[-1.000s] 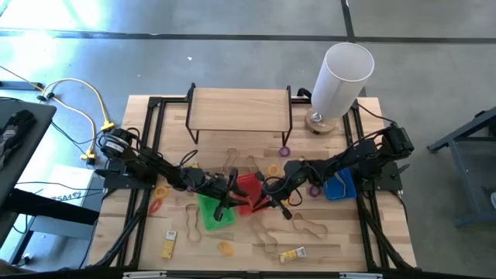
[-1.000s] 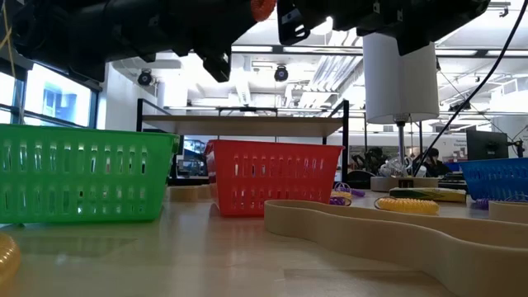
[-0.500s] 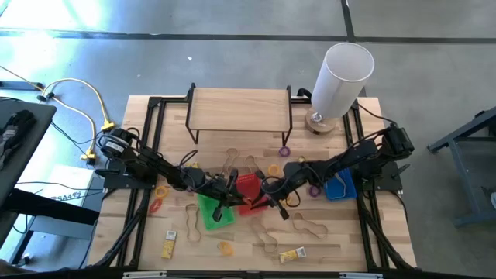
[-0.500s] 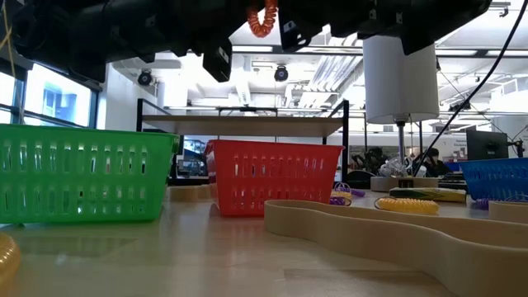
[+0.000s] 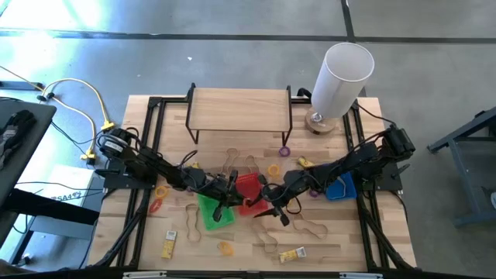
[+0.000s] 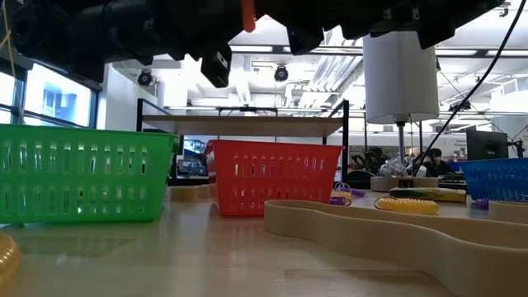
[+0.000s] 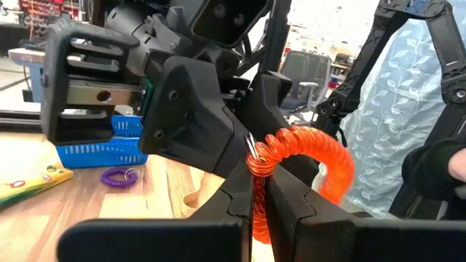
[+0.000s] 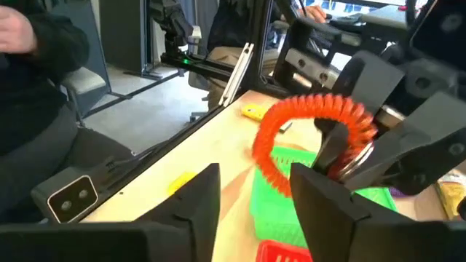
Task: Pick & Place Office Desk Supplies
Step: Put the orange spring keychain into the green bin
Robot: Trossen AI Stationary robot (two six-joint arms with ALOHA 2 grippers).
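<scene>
Left wrist view shows it best: my left gripper [image 7: 258, 193] has its fingers pinched narrow on an orange coil ring [image 7: 306, 156], a springy spiral loop with a small metal key ring at the pinch point. It hangs in the air above the middle of the table, over the red basket [image 5: 249, 190].

My right gripper [image 8: 251, 200] faces it from close by, fingers spread wide and holding nothing, the coil just beyond their tips. From above, my two grippers sit nearly tip to tip at the table's centre.

I judge the coil to be very light, soft and stretchy. It would sag or spring if I took it by a single turn, and the plastic looks smooth enough to slide. The firmest hold seems to be across the bunched turns, or at the metal ring where I already have it.

Other supplies lie scattered on the wood: tan rubber-band loops [image 5: 308, 227], a purple ring [image 5: 284, 151], a yellow-white packet [image 5: 292, 253]. The blue basket [image 5: 339, 188] sits to my right.
</scene>
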